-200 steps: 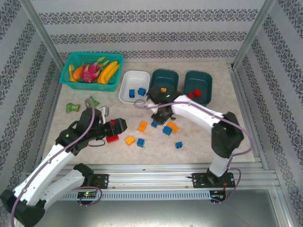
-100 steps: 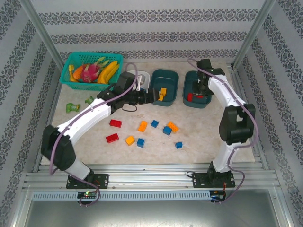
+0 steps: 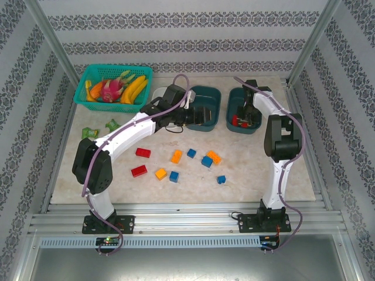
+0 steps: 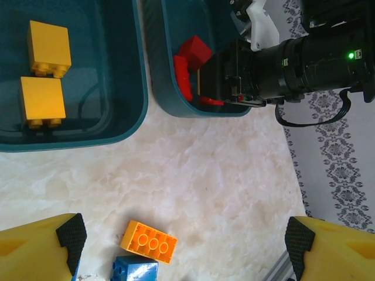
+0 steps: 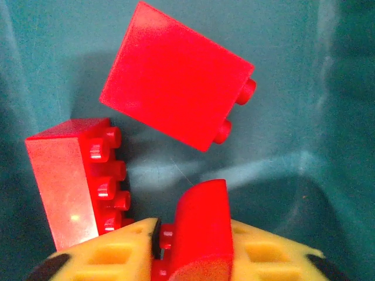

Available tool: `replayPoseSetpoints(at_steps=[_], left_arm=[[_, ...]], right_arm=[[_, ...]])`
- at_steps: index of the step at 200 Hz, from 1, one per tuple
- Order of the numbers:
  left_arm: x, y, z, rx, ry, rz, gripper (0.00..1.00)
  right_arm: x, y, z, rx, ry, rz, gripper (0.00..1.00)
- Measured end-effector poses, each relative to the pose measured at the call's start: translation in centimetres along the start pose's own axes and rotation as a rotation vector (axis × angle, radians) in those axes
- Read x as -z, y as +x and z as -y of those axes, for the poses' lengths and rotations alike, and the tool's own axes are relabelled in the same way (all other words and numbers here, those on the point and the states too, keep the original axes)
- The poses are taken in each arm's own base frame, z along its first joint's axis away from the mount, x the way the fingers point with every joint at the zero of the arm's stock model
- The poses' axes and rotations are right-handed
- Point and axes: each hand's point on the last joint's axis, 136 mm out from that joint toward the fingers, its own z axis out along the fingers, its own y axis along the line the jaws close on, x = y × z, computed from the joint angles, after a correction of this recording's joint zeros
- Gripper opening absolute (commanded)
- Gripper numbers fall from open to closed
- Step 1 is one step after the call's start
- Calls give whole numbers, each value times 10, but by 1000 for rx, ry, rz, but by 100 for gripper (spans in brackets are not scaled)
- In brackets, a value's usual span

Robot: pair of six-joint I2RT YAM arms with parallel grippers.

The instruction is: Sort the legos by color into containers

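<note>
Right wrist view puts the right gripper [image 5: 193, 254] at the bottom edge, its yellow fingers [image 5: 117, 254] closed on a red curved piece [image 5: 199, 225] with a smooth, rounded top. The frame cuts off the lower part of that piece and the fingertips. Just beyond lie a red square brick [image 5: 176, 96], tilted, with two studs showing on its side, and a longer red brick [image 5: 64, 181] tipped over with its studs facing right. Both sit apart from the held piece on the floor of the right teal tub [image 5: 304, 70].

Through the left wrist camera, the left gripper [image 4: 181, 252] stands wide open and empty over the bench [image 4: 205, 175], its black pads [image 4: 71, 237] at the lower corners. Between the fingers lies an orange brick [image 4: 148, 242] just beside a blue brick [image 4: 136, 270], which is cut off at the bottom. Ahead, two yellow bricks [image 4: 50, 47] rest side by side in the middle teal tub [image 4: 140, 88].

From above, the white tub [image 3: 157, 96] is mostly hidden behind the left arm, so its contents cannot be made out. Loose bricks [image 3: 176, 156] in red, orange and blue lie scattered on the bench in front of the tubs.
</note>
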Motion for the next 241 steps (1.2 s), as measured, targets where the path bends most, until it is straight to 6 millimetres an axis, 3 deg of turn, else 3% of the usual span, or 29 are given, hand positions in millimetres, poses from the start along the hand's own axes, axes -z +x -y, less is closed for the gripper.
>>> replayPoseSetpoints(at_steps=[21,37,57,76,89,110,123,142,164,181,201,241], left_arm=[[0,1,-2,2,-13,-2,90],[2,4,-7,5,-40,-7,89],[7,11,-17,-2,-88,-21,88],[16,22,-29,-27,-147,-44,86],[21,30,-38,-52,-187,-70,85],[21,44,-51,-95,-240,-119,82],[18,54,-59,-119,-267,-157,79],[6,66,-71,-157,-300,-213,76],[-14,83,-89,-188,-347,-289,72],[-30,95,-100,-209,-374,-345,70],[-47,104,-106,-245,-402,-392,68],[-66,111,-106,-314,-447,-430,60]], right_arm=[[1,1,-1,-3,-8,-4,51],[5,0,-3,-5,-16,4,51],[28,-5,-9,2,-39,54,51],[79,-10,-21,13,-107,181,52],[123,1,-38,37,-188,289,54],[186,47,-69,100,-377,442,60],[204,85,-82,122,-518,482,70],[194,136,-80,96,-664,469,85],[154,191,-72,61,-722,349,85],[136,225,-66,47,-760,281,85],[134,247,-60,28,-809,274,85],[131,262,-51,-31,-863,293,84]])
